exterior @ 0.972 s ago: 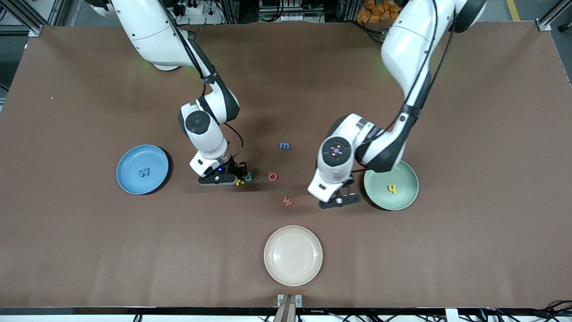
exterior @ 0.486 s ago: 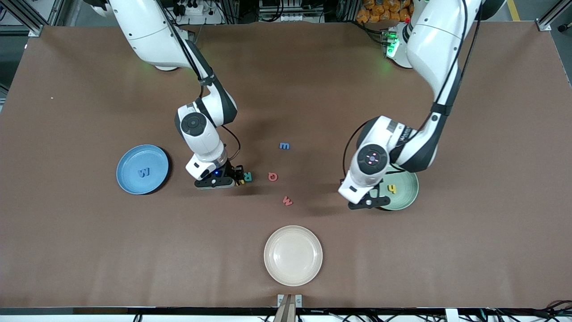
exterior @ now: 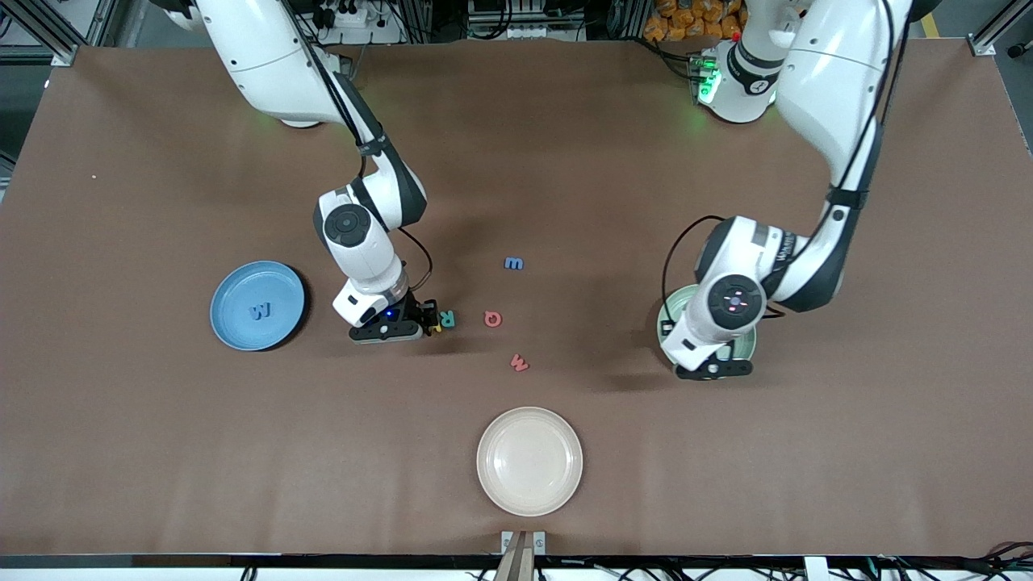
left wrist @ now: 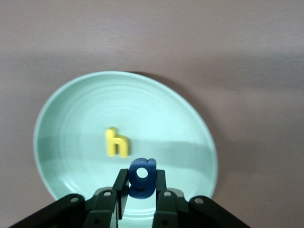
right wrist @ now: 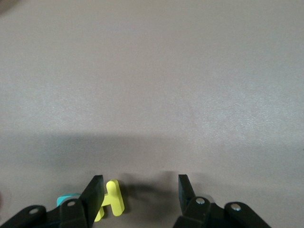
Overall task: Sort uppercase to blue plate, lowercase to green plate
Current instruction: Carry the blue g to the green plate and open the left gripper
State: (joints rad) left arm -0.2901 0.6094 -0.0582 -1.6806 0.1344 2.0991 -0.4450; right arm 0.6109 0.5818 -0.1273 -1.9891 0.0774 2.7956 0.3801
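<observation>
The left gripper [left wrist: 141,187], low in its wrist frame, is pinching the g [left wrist: 142,176] over the green plate [left wrist: 71,118]. The right gripper [right wrist: 137,190] is hanging wide beside the H [right wrist: 110,203].

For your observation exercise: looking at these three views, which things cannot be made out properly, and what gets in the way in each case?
- Front view: the green plate is mostly covered by the left arm; the yellow h and blue g show only in the left wrist view.
- Front view: the g in the left pincer is hidden under the wrist.
- Right wrist view: the teal R is cut off by a finger of the right pincer.
</observation>
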